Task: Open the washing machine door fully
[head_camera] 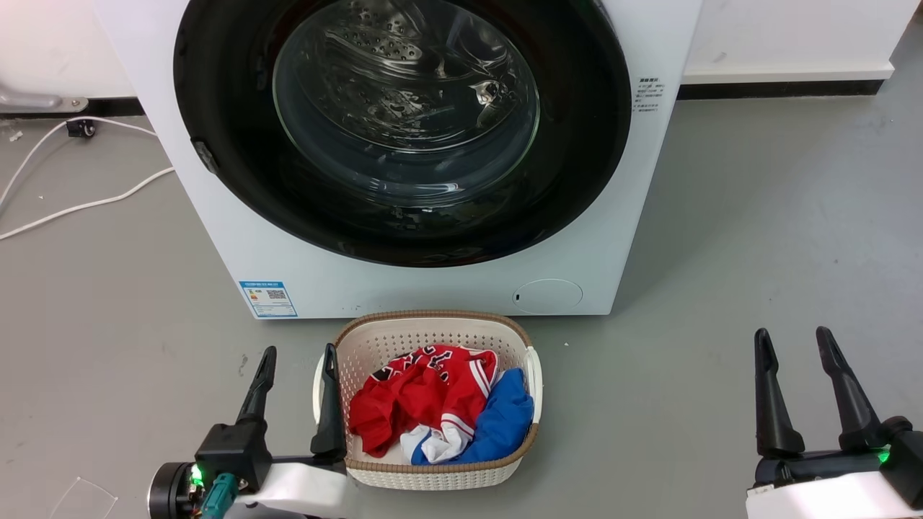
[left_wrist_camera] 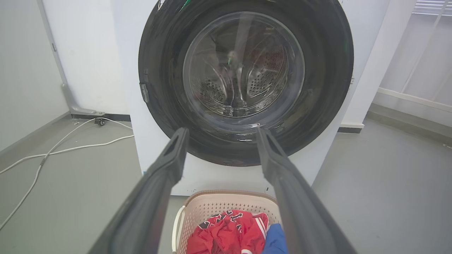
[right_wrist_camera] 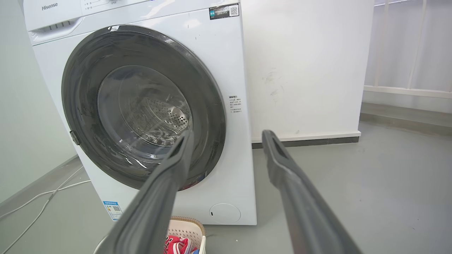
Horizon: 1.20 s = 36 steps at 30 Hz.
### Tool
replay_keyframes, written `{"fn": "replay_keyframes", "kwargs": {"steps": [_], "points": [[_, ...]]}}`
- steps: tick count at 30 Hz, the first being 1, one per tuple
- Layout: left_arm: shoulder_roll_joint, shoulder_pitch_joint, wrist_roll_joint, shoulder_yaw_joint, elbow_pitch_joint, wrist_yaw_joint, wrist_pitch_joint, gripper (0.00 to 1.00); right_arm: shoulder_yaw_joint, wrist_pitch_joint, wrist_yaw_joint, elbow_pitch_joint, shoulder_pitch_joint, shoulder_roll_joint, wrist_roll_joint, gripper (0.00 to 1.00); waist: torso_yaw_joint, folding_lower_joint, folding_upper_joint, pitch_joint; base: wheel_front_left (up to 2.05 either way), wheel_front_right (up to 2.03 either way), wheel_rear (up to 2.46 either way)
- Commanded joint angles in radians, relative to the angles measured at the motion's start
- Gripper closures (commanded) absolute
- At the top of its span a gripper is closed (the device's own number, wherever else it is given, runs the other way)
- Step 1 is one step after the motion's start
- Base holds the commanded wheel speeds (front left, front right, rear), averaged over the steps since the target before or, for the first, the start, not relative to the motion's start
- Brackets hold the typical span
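Washing machine door (head_camera: 404, 130) flush shut; left pincer (head_camera: 299, 348) and right pincer (head_camera: 792, 331) sit spread, empty, at frame bottom, presumably staged to reach its left-rim tab (head_camera: 205, 156).

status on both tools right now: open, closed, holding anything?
Left tool: open, holding nothing.
Right tool: open, holding nothing.
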Motion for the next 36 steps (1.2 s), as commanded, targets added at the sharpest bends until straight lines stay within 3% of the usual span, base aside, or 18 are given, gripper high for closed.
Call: {"fn": "replay_keyframes", "kwargs": {"steps": [1,20,36], "points": [[-0.002,0.009,0.026,0.0,-0.007,-0.003,-0.009,0.0,-0.002,-0.01,0.002,-0.011,0.005,0.002,-0.016,0.0,0.0,0.0,0.0,0.001,0.0,0.0,0.0],[-0.019,0.027,0.165,0.016,-0.004,-0.008,-0.044,0.0,0.003,-0.045,0.001,-0.005,0.026,0.003,-0.066,0.0,0.001,0.0,0.0,0.004,0.0,0.0,0.0],[-0.03,0.033,0.167,0.032,0.02,-0.013,-0.042,0.0,0.004,-0.044,0.001,0.027,0.026,0.003,-0.036,0.0,0.001,0.0,0.0,0.006,0.0,0.0,0.0]]}}
